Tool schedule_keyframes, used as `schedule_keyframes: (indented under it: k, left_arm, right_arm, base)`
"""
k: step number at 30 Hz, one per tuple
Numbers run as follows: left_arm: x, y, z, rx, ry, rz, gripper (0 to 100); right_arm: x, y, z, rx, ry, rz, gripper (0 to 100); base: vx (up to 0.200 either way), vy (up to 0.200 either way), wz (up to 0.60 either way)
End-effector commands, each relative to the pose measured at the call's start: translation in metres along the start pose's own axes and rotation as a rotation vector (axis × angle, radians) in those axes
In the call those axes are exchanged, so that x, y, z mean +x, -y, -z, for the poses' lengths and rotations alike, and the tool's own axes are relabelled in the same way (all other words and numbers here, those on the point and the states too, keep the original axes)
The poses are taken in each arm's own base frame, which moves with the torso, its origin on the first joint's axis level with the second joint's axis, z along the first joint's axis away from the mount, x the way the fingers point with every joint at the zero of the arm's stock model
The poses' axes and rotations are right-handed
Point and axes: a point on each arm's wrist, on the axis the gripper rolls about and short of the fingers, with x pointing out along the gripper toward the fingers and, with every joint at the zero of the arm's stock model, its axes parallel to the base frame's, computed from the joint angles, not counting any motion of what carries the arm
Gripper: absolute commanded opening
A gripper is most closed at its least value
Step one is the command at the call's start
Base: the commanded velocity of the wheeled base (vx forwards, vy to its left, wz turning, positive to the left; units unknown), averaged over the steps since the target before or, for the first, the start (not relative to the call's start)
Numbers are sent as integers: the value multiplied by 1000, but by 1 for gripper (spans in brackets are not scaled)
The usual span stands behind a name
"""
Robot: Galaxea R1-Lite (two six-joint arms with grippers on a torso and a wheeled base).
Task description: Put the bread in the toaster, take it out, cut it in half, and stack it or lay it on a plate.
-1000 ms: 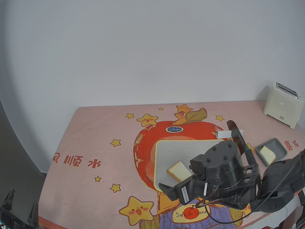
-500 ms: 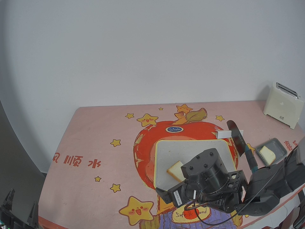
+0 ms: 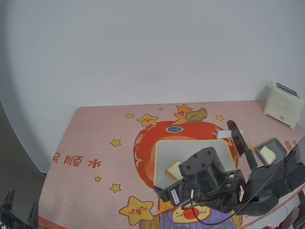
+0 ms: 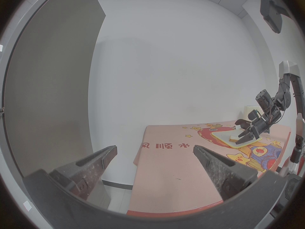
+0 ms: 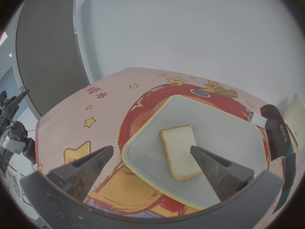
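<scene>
The left gripper (image 4: 155, 148) hangs off the near left corner of the pink table (image 3: 95, 137), jaws spread wide on nothing. At centre, the right gripper (image 5: 151, 148) hovers with jaws wide over the grey cutting board (image 5: 222, 128), a bread slice (image 5: 179, 151) lying flat between its fingers. Beyond those jaws to the right lie a knife (image 3: 238, 139), a grey tray (image 3: 279, 146) holding another bread piece (image 3: 267, 155), and the white toaster (image 3: 283, 105).

Matte black right arm (image 3: 270, 185): drum-shaped wrist housing (image 3: 203, 167) ringed with screws, a white label (image 3: 175, 196), thin black cables (image 3: 198, 209) looping; the right gripper (image 5: 151, 147) has tapered dark fingers (image 5: 222, 174).
</scene>
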Motion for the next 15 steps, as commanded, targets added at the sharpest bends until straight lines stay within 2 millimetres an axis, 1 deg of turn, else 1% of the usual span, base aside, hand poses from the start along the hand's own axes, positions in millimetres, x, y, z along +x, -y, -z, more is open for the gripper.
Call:
schedule_keyframes:
  k: [1,7,11,15]
  left_arm:
    - [1,0,5,0,-7,0,100]
    - [1,0,5,0,-7,-2,100]
    - [1,0,5,0,-7,-2,100]
    - [1,0,5,0,-7,-2,100]
  right_arm:
    - [-2,-1,-1,2,6,-4,100]
    - [0,-4,2,-5,-5,-10,100]
    - [6,-7,7,-4,-27,-7,100]
    - [8,-7,8,-1,-33,-5,100]
  base:
    - [0,0,0]
    - [0,0,0]
    - [0,0,0]
    - [0,0,0]
